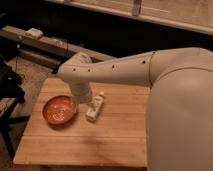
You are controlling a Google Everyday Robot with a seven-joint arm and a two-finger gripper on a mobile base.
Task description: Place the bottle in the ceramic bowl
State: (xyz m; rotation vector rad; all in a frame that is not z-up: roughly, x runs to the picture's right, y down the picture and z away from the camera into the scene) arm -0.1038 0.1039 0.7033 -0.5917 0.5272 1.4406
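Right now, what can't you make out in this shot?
Camera view only.
Gripper: held above bowl and bottle, mostly hidden under the arm's wrist.
Bottle: too blurred to make out fine detail.
Bowl: right rim covered by the arm.
Table: right side hidden behind the robot body.

Glossy glazed bowl [58,110], matt plastic bottle [95,107], wooden table [112,137]; smooth tool [83,102] above them.
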